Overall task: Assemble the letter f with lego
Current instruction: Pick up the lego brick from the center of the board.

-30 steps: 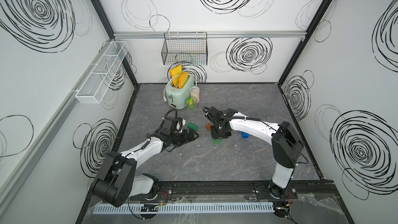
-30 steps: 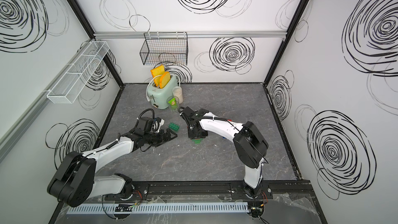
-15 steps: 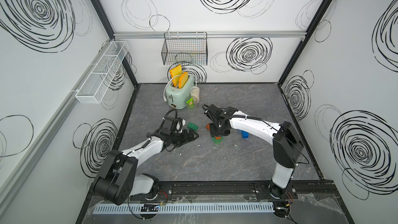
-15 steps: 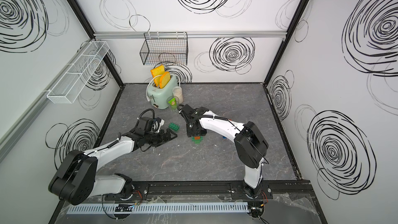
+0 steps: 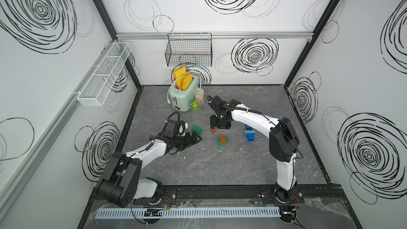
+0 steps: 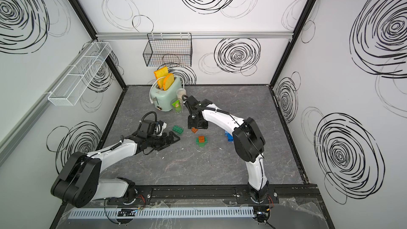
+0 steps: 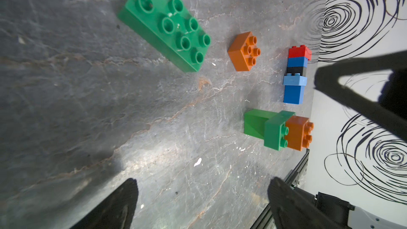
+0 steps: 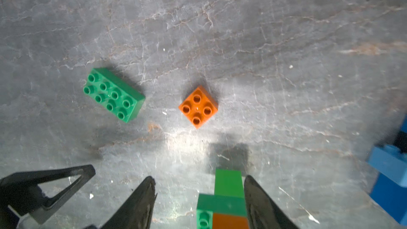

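Near the middle of the grey, stone-veined table [image 5: 220, 168], a green oblong lego brick [image 5: 197, 129] of glossy plastic, two hollow round studs by four, sits studs-up. Its long axis slants from the back-left corner toward the front-right corner. Close by on its right-edge side, not touching, a square orange brick [image 8: 198, 106] sits studs-up, turned corner-on to the table's edges. Nearer the front edge a green-and-orange tower [image 5: 222, 141] stands upright: narrow green foot, wider green brick, orange square on top, studs upward. Toward the right edge a blue stack [image 7: 295, 76] of dark blue, light blue, black and red bricks lies on its side, long axis running front to back, red end toward the back edge. The left gripper [image 7: 202, 181], matte black with tapered fingers, is spread wide and holds nothing, low near the green oblong lego brick. The right gripper [image 8: 200, 179] hangs over the square orange brick, fingers parted, gripping nothing.
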